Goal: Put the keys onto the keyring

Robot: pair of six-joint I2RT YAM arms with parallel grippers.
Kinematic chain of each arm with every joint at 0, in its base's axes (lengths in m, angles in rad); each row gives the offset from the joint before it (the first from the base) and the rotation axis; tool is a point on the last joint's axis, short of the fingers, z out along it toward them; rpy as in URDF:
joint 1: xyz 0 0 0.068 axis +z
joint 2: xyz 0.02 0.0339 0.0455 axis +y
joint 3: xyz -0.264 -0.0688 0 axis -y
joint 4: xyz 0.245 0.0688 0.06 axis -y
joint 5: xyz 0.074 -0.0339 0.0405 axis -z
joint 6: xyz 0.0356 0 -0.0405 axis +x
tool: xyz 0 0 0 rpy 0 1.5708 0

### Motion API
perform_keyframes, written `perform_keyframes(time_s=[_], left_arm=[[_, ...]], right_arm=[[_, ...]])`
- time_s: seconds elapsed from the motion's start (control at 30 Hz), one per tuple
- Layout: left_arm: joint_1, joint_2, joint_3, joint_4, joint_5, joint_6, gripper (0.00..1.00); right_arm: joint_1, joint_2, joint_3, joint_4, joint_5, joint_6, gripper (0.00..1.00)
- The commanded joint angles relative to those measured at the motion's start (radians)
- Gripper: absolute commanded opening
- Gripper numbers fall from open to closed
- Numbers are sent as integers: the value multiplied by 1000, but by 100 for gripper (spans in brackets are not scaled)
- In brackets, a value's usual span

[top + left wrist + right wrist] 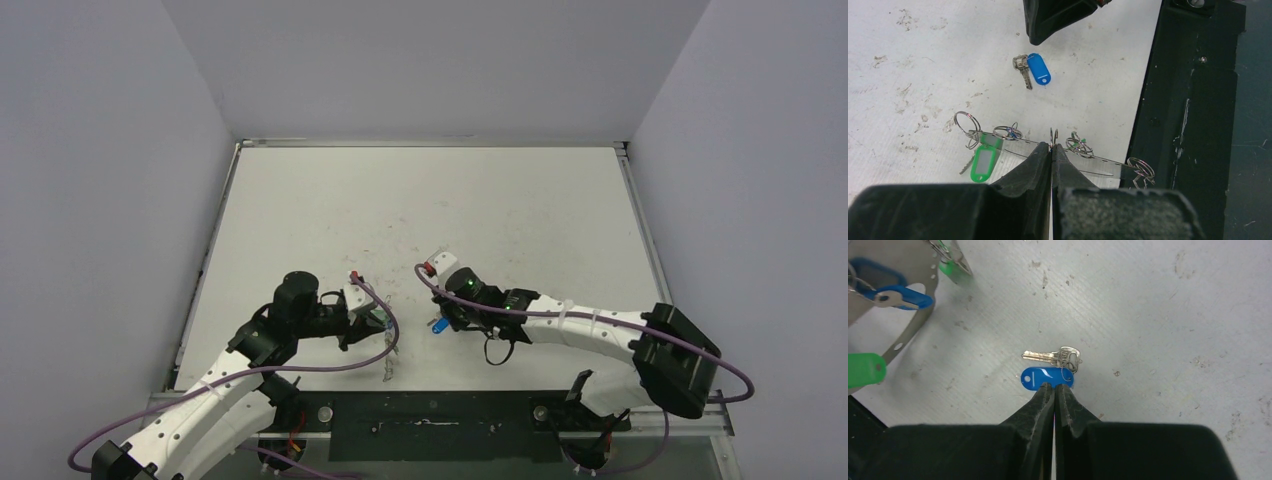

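Blue-tagged key (1048, 375) flat on table (1173, 315), apart from silvery keyring (1093, 161) and green-tagged key (982, 162).

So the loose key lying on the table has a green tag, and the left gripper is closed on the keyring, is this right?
Not quite. The loose key has a blue tag, not a green one; the right wrist view shows it plainly. The rest holds: the left gripper is closed on the keyring.
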Motion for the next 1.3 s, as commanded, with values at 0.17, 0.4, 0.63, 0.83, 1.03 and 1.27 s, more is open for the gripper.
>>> perform_keyframes(time_s=[0.17,0.4,0.63,0.83,1.03,1.27], left_arm=[[-4,-3,58,11,-8,15,0],[-4,-3,58,11,-7,14,0],[-5,-1,58,12,-7,16,0],[-5,0,60,11,-6,17,0],[-5,-1,60,10,-5,16,0],[-4,0,60,10,-6,16,0]], right_arm=[[-3,-103,-9,-24,7,-31,16],[6,84,100,-84,79,-50,36],[13,171,125,-69,98,-46,33],[12,195,119,-35,94,-48,34],[13,229,134,-55,132,-48,2],[11,137,107,-66,150,-51,0]])
